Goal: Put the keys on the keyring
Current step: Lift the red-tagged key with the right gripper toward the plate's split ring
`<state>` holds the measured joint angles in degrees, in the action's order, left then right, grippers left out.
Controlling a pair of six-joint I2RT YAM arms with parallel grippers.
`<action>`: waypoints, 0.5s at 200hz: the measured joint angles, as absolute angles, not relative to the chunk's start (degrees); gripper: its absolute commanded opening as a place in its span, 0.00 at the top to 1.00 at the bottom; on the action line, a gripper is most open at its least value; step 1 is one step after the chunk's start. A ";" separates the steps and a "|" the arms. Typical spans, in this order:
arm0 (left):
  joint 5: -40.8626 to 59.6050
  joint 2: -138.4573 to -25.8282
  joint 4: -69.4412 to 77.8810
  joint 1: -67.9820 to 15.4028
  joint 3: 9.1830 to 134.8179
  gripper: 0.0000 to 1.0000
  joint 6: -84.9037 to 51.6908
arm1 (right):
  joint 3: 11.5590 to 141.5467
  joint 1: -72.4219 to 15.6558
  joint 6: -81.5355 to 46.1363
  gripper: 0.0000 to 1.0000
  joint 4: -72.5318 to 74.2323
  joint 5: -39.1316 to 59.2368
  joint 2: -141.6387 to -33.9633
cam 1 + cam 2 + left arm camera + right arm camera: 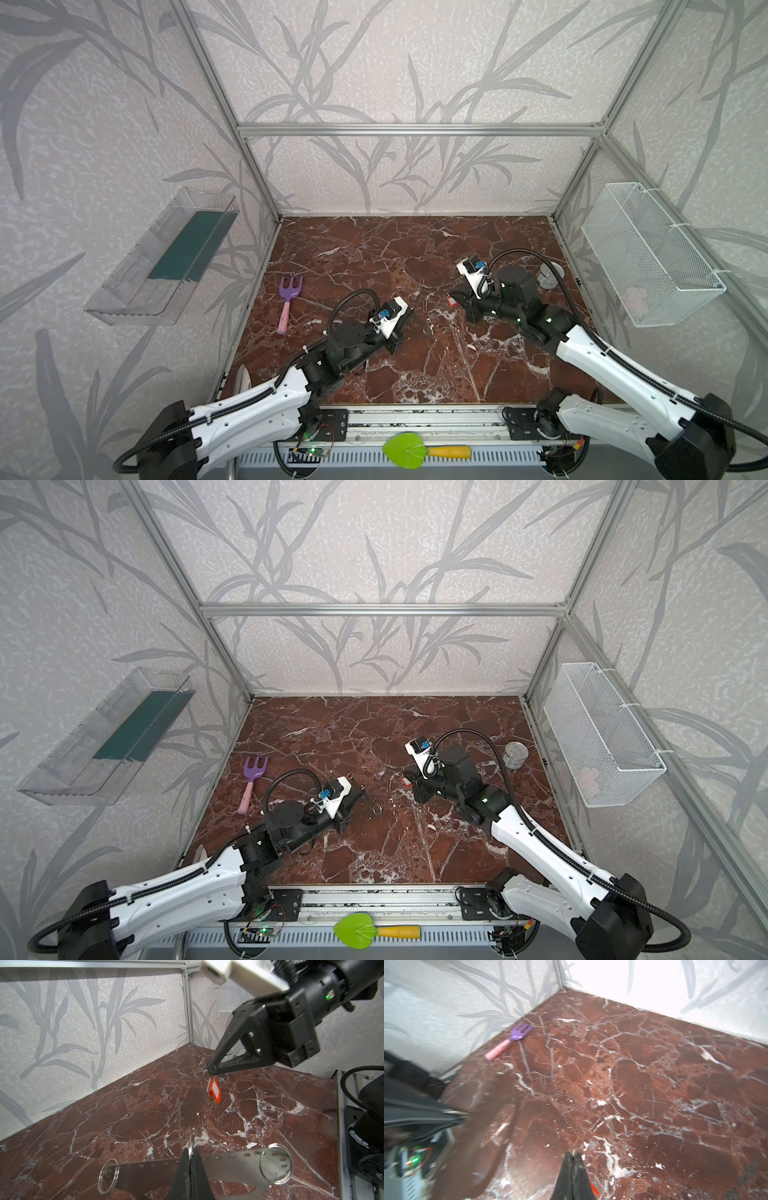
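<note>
The keyring (145,1169) is a flat grey plate with a row of small holes and a wire ring (276,1165) at each end. It lies across my left gripper (190,1155), which is shut on it with a thin ring standing between the tips. The same gripper (358,789) sits left of centre in a top view. The keys (215,1090), a red tag with a white label, hang from my right gripper (212,1070), which is shut on their small ring. The tag shows in both top views (452,302) (407,780), a short way right of the keyring.
A purple toy rake (288,303) with a pink handle lies at the left of the marble table (374,257). A metal can (550,276) stands at the right, near a white mesh basket (648,257). A clear shelf (166,257) hangs on the left wall.
</note>
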<state>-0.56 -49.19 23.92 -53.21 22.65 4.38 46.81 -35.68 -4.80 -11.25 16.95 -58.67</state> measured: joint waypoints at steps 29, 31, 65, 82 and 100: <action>-0.34 -52.31 24.01 -53.21 25.82 1.00 5.67 | 47.99 -35.68 -4.82 1.00 -13.30 21.98 -56.03; -0.27 -52.47 24.01 -53.21 25.98 1.00 5.74 | 48.01 -35.68 -4.82 1.00 -13.37 22.28 -55.86; 1.52 -55.27 23.94 -53.30 28.23 1.00 6.76 | 48.01 -35.68 -4.80 1.00 -13.76 27.00 -54.89; 2.28 -56.40 23.62 -53.43 29.15 1.00 7.01 | 48.01 -35.68 -4.80 1.00 -13.74 28.84 -54.98; 3.25 -57.17 23.44 -53.54 29.95 1.00 7.11 | 48.01 -35.68 -4.82 1.00 -13.58 30.33 -55.09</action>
<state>3.25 -57.17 23.44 -53.54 29.95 7.11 48.01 -35.68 -4.82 -13.58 30.33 -55.09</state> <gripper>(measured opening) 0.048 0.047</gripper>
